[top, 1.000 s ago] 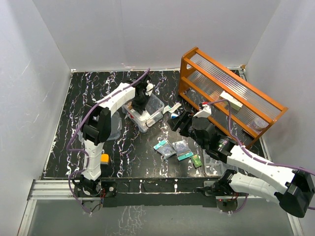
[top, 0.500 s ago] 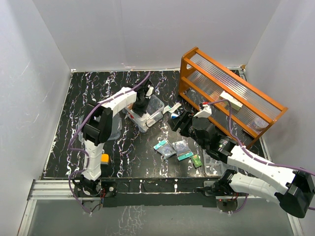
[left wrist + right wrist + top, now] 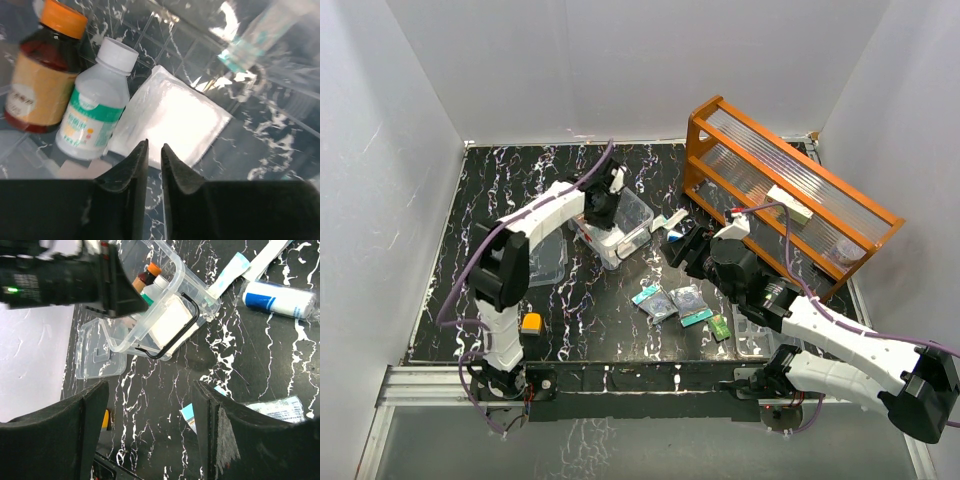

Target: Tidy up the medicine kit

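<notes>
left end effector (image 3: 153, 146) is down over the open medicine kit (image 3: 638, 214), its fingers pinched almost together with just a slit between them and nothing in it, so it grips nothing. the kit sits mid-counter, towards the far side, just left of the orange rack (image 3: 790, 195).

look at the packing from the left wrist view: 2 bottles go side by side at the left of the box, a brown bottle (image 3: 42, 75) with an orange cap and a white bottle (image 3: 95, 112) touching it. a flat white pad (image 3: 175, 117) lies beside them on the floor of the box. that looks like tidy packing to me, bulky things to one side and flat things laid down, so room is left.

the clear lid (image 3: 548, 262) lies off on the counter (image 3: 500, 180) just left of the kit, which keeps the box mouth free for loading.

right end effector (image 3: 152, 435) hovers right of the kit, spread wide and empty. a tube (image 3: 227, 275), a white roll (image 3: 277, 299) and some sachets (image 3: 688, 297) lie loose on the counter near it. my read: it is poised to fetch the next item, and plenty is not yet packed.
</notes>
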`<action>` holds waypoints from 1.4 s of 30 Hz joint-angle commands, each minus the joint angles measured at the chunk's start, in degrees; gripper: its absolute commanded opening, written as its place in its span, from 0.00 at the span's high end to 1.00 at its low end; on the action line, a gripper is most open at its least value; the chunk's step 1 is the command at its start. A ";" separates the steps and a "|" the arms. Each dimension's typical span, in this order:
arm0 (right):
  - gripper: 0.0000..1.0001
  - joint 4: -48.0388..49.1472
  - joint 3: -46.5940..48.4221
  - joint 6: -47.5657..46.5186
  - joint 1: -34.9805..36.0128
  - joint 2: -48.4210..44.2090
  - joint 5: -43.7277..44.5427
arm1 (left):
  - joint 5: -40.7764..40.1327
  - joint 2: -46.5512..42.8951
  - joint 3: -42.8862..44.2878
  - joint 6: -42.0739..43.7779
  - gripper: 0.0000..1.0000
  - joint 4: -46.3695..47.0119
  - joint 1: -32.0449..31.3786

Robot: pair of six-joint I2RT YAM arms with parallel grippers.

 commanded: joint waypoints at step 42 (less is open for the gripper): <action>0.69 -5.09 0.12 -5.62 0.45 27.81 -21.01 | 23.51 -60.23 -63.45 -39.60 0.37 32.94 -1.36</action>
